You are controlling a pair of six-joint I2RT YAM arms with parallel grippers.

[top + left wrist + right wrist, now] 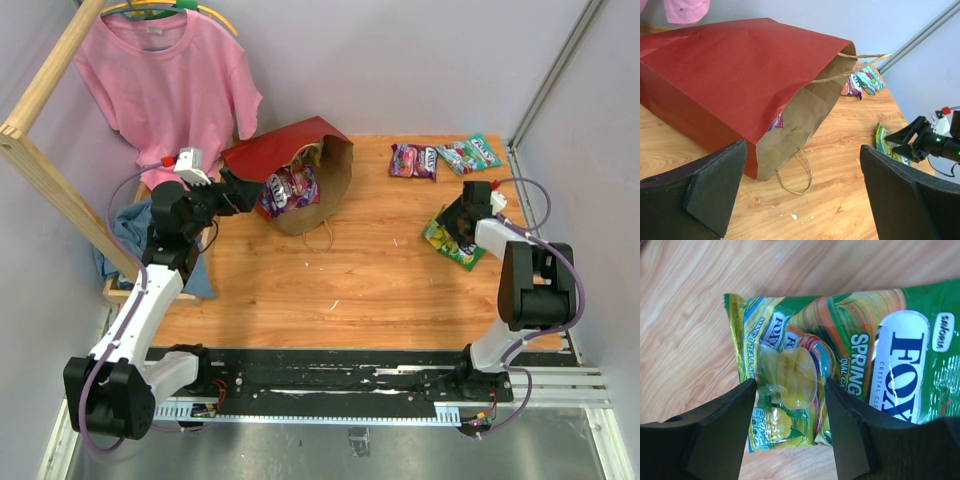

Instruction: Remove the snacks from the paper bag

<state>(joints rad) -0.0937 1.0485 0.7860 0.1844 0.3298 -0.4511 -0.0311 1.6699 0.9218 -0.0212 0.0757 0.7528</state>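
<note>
Fingers (715, 435) spread: right gripper (790, 387) straddles green packet (880, 315), left gripper (802, 150) faces paper bag (730, 70) mouth.

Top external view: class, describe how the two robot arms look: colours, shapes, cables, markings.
Both the left arm and the right arm have white tube-like links between bulky black joint housings. A thin purple cable loops along each. A small white part with a red tip sits near each wrist. The jaws are matt black, broad and flat-faced. No lettering shows.
</note>
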